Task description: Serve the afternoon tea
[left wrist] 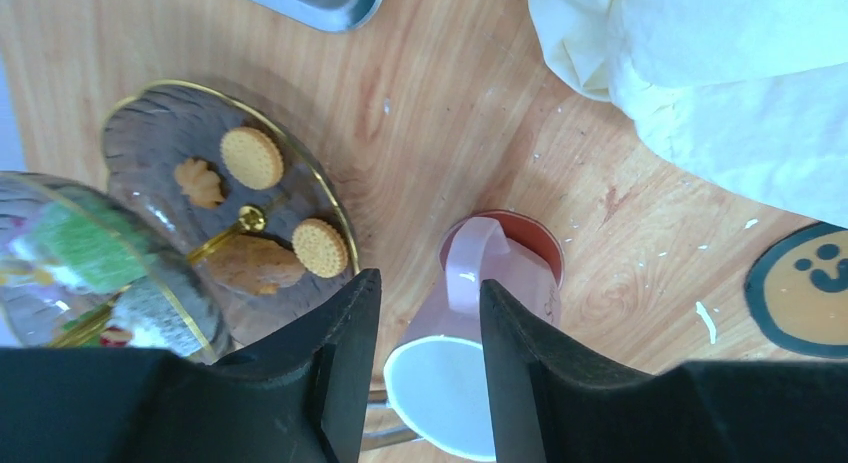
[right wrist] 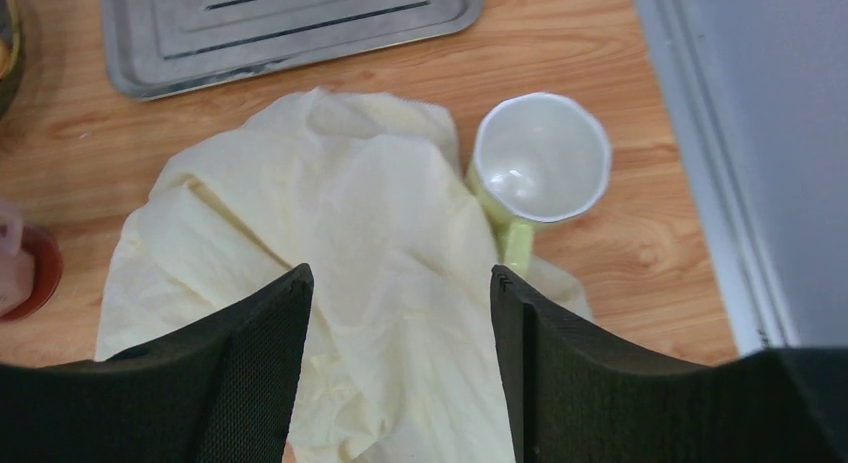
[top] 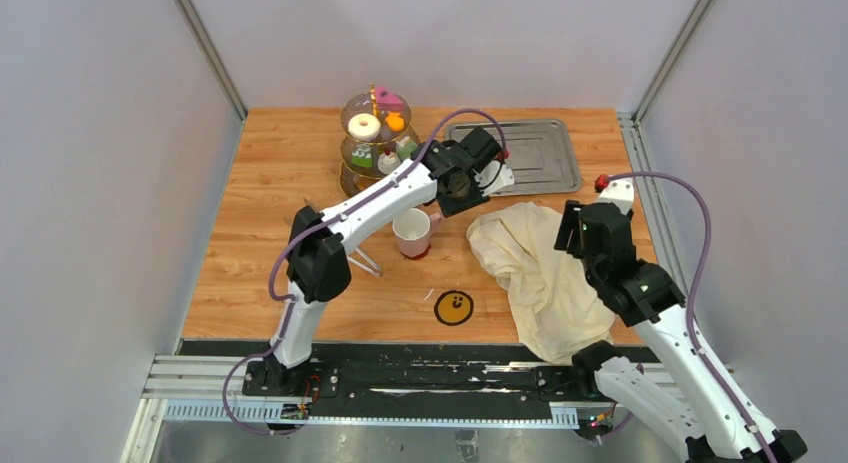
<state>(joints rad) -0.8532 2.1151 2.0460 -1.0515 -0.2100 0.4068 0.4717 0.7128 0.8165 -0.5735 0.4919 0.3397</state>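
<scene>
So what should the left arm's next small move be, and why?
Probably lift the left gripper straight up, clear of the pink mug. The mug stands upright on its red-brown coaster. The jaws are apart either side of its handle with a gap showing, so nothing looks gripped. A straight rise should avoid snagging the handle or the nearby glass stand.

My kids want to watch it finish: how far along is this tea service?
Done, it seems: the stand holds sweets, and the pink mug stands on its red coaster. In hand: nothing; the left end effector and the right end effector are open. To do: the green mug sits beside the cloth, and the smiley coaster is bare.
</scene>
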